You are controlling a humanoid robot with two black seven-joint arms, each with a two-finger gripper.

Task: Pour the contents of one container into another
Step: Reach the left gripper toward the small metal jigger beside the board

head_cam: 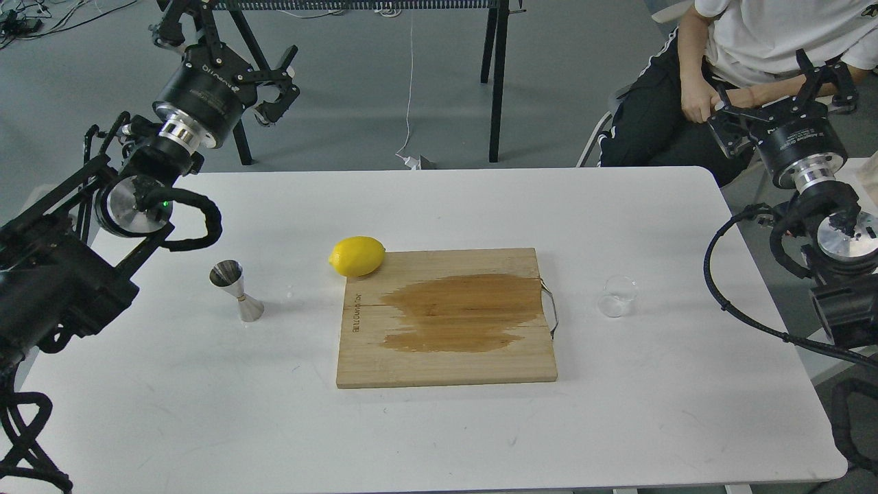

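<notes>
- Glass cup [617, 296] is seen upright on the white table [439, 425], right of the board, near its metal handle [551, 309] but apart from it. Whether anything is in it cannot be told.
- Bare tabletop lies all round the cup; the table's right edge is near, with open room between.
- Jigger [236, 290] stands upright on the left part of the table, wide mouth up, well apart from the cup, with the board between the two.
- Bare table is seen round the jigger on every side; a few small drops or specks show on the surface just to its right.
- Wooden board [446, 317] lies flat mid-table, with a dark wet-looking stain across its middle.
- Lemon [357, 256] rests at the board's far left corner, overlapping its edge.
- Left gripper [264, 88] is held high beyond the table's far left corner, well apart from the jigger; fingers are seen spread apart, nothing between them.
- Right gripper [778, 86] is held up off the table's far right side, well apart from the cup; fingers are spread apart and nothing is held.
- Black cables [741, 309] loop from the right arm over the table's right edge.
- A seated person [720, 62] in white shirt and dark trousers is seen just behind the right gripper.
- Grey floor, black trestle legs [495, 75] and a white cord [410, 89] are seen beyond the far edge.
</notes>
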